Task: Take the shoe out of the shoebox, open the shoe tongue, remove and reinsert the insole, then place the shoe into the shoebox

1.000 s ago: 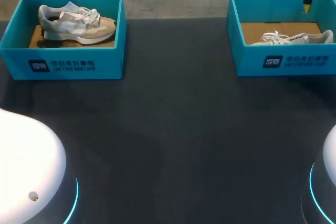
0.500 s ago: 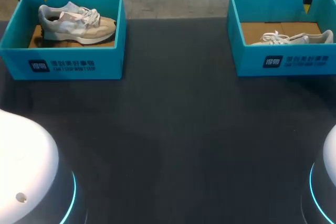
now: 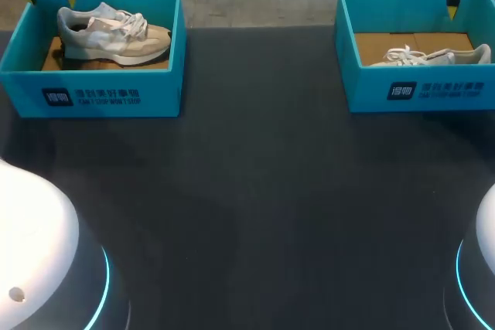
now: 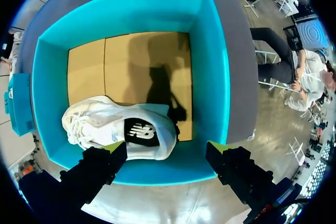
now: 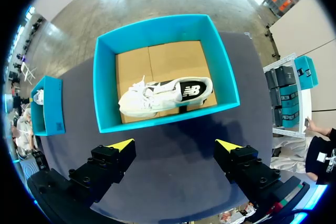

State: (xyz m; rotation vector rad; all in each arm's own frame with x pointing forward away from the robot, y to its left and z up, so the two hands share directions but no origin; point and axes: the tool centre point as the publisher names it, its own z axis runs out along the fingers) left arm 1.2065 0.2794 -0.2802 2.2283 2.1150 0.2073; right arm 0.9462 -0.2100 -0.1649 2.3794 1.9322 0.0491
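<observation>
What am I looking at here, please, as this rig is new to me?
This is a robot with two arms at a dark table. The head view looks down from a fixed camera above and behind it; the two round wrist views come from cameras on its wrists. On it stand two teal boxes, the left shoebox and the right shoebox, each holding one sneaker: the left shoe, the right shoe. The left gripper hangs open over its box's edge; the right gripper hangs open above its box. Nothing is held.
</observation>
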